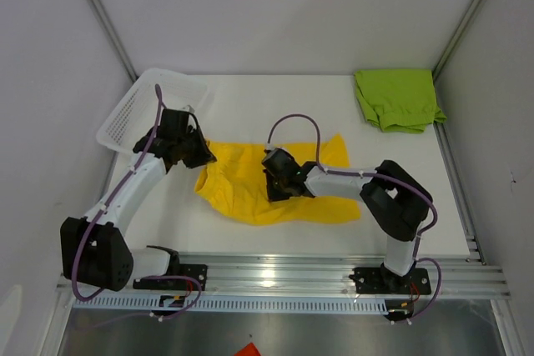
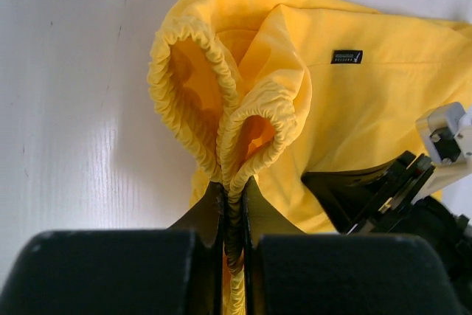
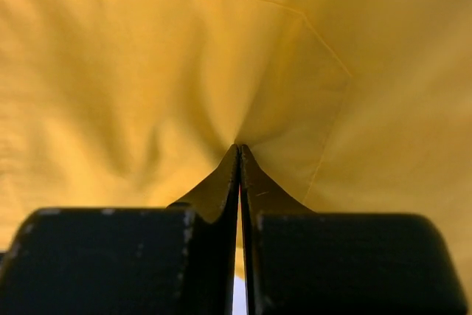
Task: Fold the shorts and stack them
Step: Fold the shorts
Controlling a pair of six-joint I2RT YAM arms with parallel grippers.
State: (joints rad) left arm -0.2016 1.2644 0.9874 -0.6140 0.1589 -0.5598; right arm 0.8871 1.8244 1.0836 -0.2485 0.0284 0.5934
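Observation:
The yellow shorts (image 1: 317,193) lie spread and rumpled on the white table, mid-front. My left gripper (image 1: 203,157) is at their left end, shut on the gathered elastic waistband (image 2: 188,101), which bunches into two loops above the fingertips (image 2: 251,195). My right gripper (image 1: 277,184) presses down on the middle of the yellow shorts (image 3: 147,64), shut on a small pinch of cloth that puckers at the tips (image 3: 240,150). The lime green shorts (image 1: 397,99) lie folded at the back right corner, away from both grippers.
A white mesh basket (image 1: 138,114) stands tilted at the back left, just behind the left arm. Grey walls enclose the table on the left, back and right. A metal rail (image 1: 284,277) runs along the near edge. The right arm's black wrist (image 2: 383,193) shows in the left wrist view.

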